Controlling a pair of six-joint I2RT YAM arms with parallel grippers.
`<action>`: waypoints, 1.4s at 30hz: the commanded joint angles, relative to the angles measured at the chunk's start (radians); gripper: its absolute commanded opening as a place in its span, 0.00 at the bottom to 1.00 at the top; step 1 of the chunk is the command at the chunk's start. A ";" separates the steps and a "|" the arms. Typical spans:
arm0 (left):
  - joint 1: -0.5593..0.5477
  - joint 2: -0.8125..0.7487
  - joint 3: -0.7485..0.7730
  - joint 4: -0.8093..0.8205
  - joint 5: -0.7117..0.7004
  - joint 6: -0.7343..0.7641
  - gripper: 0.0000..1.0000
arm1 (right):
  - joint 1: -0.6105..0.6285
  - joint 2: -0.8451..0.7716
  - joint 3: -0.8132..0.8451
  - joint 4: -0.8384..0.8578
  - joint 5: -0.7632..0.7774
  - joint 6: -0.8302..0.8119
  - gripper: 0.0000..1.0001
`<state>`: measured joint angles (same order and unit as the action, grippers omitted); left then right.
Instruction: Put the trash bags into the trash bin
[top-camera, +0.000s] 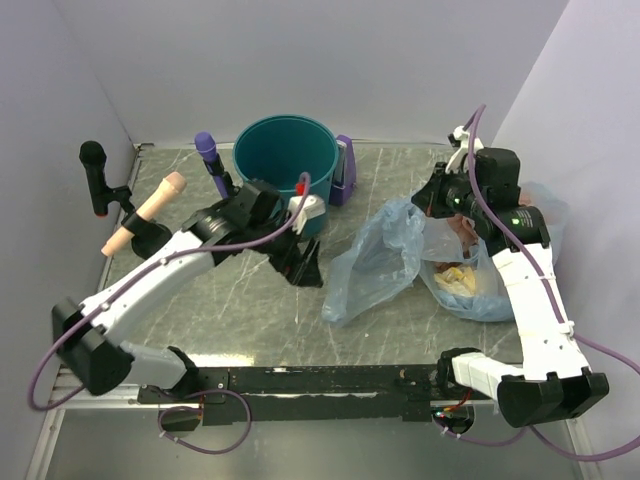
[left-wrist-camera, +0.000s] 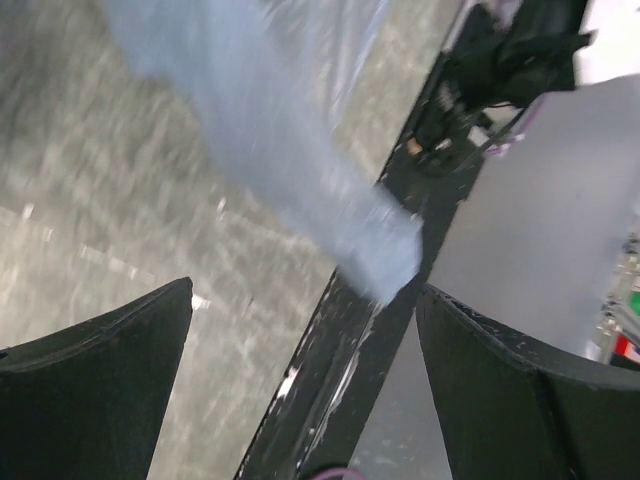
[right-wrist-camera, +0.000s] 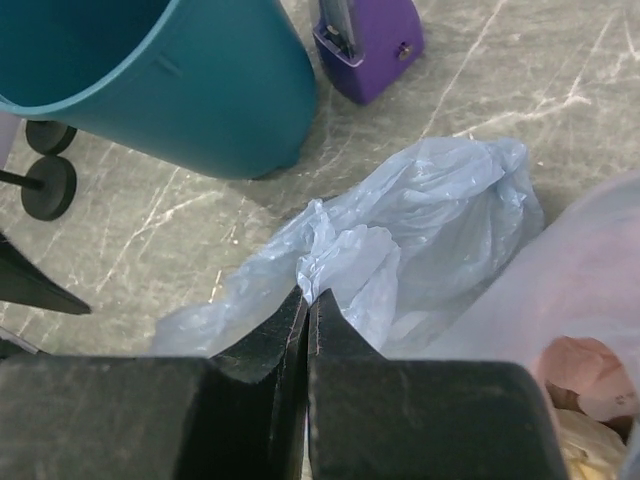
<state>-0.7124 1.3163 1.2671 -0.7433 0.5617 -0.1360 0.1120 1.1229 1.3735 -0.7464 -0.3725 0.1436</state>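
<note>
The pale-blue trash bag (top-camera: 375, 265) hangs above the desk (top-camera: 250, 305), not yet in the teal bin (right-wrist-camera: 220, 90). The right end effector (right-wrist-camera: 305, 300) seems to pinch one of its folds. The left end effector (left-wrist-camera: 303, 290) is spread, empty.

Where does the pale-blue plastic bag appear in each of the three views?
Top external: pale-blue bag, right of centre.
Left wrist: blurred, running from upper left to centre.
Right wrist: centre, bunched at the tips of the right gripper.
Shared landmark: teal bin, in the top and right wrist views only.
</note>
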 joint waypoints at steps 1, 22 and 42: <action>-0.056 0.086 0.129 -0.030 0.093 -0.025 0.97 | 0.041 0.008 0.010 0.083 0.075 0.063 0.00; -0.297 0.308 0.035 0.110 -0.263 -0.269 0.99 | 0.037 -0.101 -0.128 0.119 0.081 0.168 0.00; -0.158 0.291 0.346 0.122 -0.497 0.039 0.01 | -0.077 -0.112 -0.122 -0.074 0.136 -0.219 0.00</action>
<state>-0.9302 1.6501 1.4502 -0.6758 0.1078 -0.2180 0.0738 1.0168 1.2377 -0.7898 -0.2974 0.0513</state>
